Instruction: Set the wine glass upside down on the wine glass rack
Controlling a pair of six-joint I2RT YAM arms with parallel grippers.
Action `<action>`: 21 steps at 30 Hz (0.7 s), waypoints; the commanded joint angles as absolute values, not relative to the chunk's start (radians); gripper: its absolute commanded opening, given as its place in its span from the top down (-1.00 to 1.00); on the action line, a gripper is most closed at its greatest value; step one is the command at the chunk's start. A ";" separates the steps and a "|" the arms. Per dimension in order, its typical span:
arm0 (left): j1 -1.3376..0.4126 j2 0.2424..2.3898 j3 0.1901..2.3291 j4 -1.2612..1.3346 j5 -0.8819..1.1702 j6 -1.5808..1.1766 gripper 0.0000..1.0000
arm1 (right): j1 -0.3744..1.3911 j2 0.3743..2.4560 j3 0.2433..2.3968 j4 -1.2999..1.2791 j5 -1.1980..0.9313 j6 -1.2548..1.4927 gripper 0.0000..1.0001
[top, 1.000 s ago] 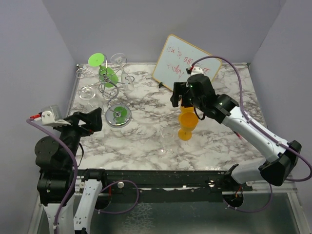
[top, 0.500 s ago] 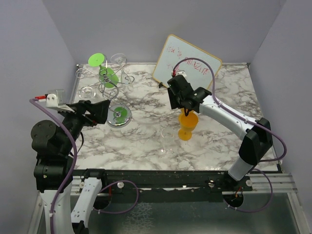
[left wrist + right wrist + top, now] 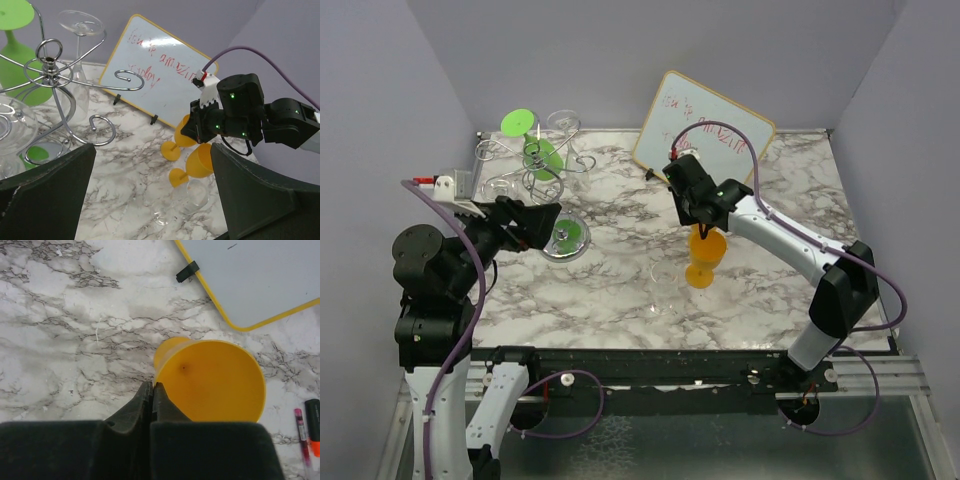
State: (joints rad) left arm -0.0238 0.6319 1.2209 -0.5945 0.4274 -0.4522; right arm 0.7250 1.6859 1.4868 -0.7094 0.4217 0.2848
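Marble tabletop is carrying the wine glass rack at 10 o'clock. It is well apart from an orange wine glass, which is standing upright near 4 o'clock of centre. You are seeing the right gripper pinched shut at the rim of another orange glass, nearer the whiteboard; whether the rim is lying between the fingers, I cannot tell. Left gripper is hovering spread wide and empty near the rack. Judged progress: a green glass and clear glasses are hanging inverted; lifting, inverting and hanging an orange one are remaining.
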 commanded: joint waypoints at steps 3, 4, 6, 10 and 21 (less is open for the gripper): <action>-0.028 0.635 1.224 -0.503 0.467 -0.484 -0.96 | 0.721 1.633 1.517 -0.662 0.394 0.215 0.99; -0.028 0.637 1.225 -0.499 0.466 -0.488 -0.96 | 0.721 1.630 1.527 -0.659 0.394 0.216 0.99; -0.028 0.640 1.224 -0.485 0.463 -0.501 -0.96 | 0.721 1.614 1.531 -0.645 0.384 0.222 0.99; -0.028 0.655 1.216 -0.447 0.476 -0.554 -0.96 | 0.721 1.527 1.468 -0.551 0.380 0.233 0.99; -0.028 0.763 1.243 -0.316 0.399 -0.738 -0.98 | 0.721 1.239 1.320 -0.227 0.477 0.419 0.99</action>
